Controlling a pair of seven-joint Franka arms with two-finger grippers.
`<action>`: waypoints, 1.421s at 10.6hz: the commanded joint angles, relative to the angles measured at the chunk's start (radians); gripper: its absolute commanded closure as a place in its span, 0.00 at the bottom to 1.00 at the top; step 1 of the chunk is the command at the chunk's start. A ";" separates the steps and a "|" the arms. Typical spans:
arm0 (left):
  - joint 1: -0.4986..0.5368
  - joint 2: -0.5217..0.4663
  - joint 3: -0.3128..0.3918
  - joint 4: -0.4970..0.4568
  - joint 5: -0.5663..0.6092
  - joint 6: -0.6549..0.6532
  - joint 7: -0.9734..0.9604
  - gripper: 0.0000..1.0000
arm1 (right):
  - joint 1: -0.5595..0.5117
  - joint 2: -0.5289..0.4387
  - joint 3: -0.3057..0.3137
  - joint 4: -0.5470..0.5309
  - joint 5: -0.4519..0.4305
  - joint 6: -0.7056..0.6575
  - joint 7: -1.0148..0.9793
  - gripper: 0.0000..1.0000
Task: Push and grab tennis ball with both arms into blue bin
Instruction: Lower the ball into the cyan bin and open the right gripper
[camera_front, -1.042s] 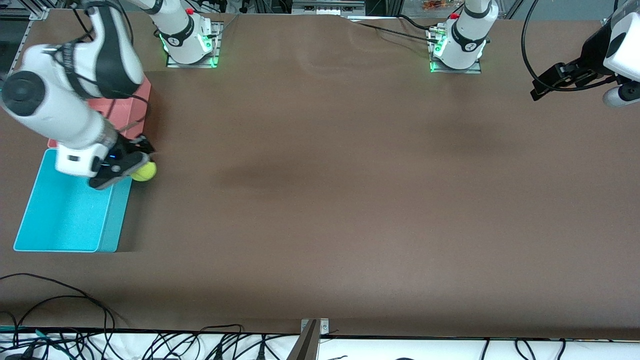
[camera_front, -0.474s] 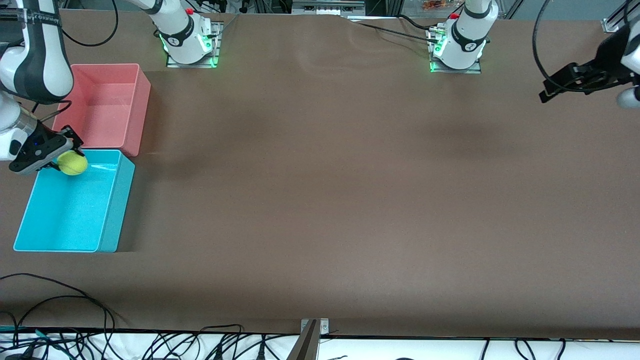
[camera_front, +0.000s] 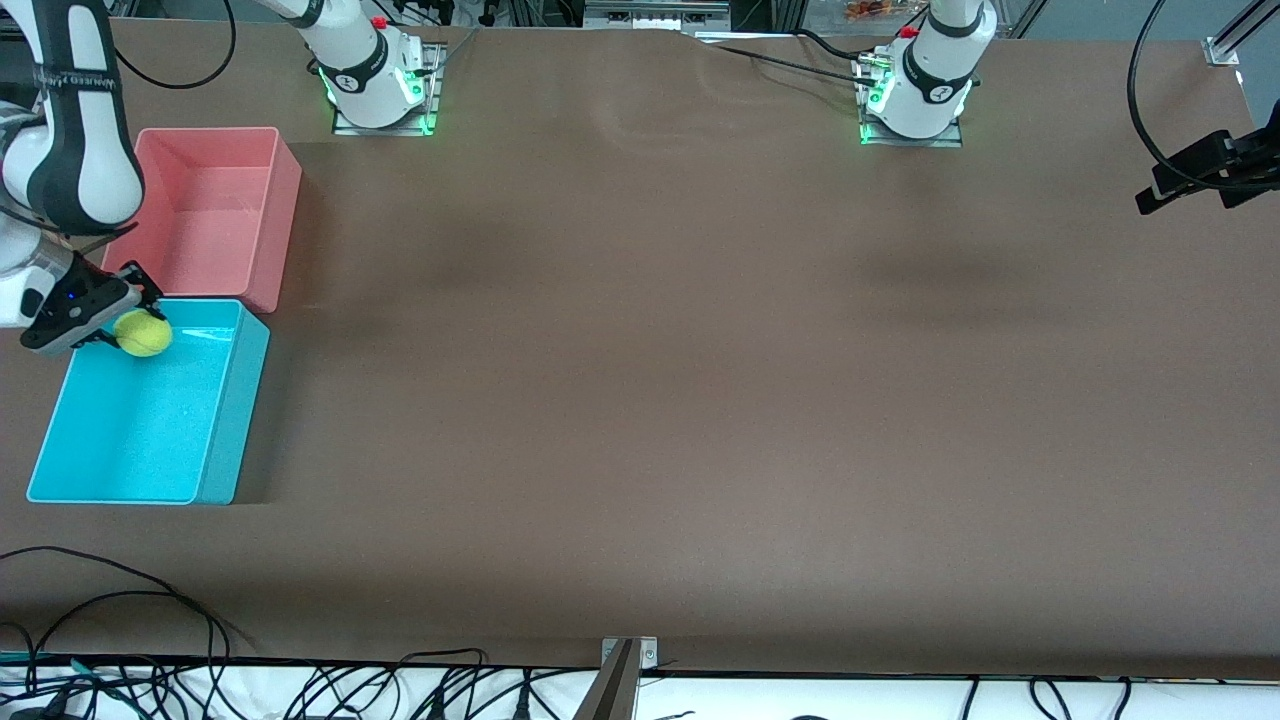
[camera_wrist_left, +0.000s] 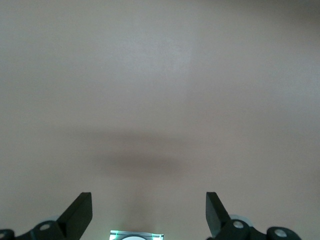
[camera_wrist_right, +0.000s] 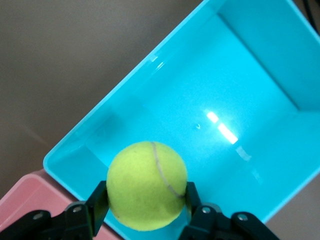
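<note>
The right hand (camera_front: 112, 330) is clamping the small fuzzy yellow-green tennis ball (camera_front: 143, 334) over the bright cyan-blue rectangular plastic bin (camera_front: 215, 420), at the 9 o'clock edge of the brown desk (camera_front: 640, 400), positioned for release, while the left hand (camera_wrist_left: 149, 215) is waiting with fingers spread at 3 o'clock.

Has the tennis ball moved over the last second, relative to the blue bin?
Yes. The tennis ball, clamped in the right gripper, went from beside the blue bin to over its corner nearest the pink bin.

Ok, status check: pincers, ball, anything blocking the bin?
Right pincer shut on tennis ball, over blue bin. Left pincer open, waiting over bare table. Nothing in bin; pink bin alongside.
</note>
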 joint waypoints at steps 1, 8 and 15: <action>-0.026 0.009 0.001 0.016 0.024 0.003 0.008 0.00 | -0.015 0.106 0.004 0.009 0.200 0.045 -0.175 0.47; -0.027 0.006 -0.057 0.008 0.107 0.000 0.004 0.00 | -0.043 0.205 0.012 0.009 0.262 0.048 -0.240 0.47; -0.029 0.009 -0.057 0.022 0.094 -0.009 0.004 0.00 | -0.043 0.317 0.013 0.072 0.400 0.048 -0.364 0.42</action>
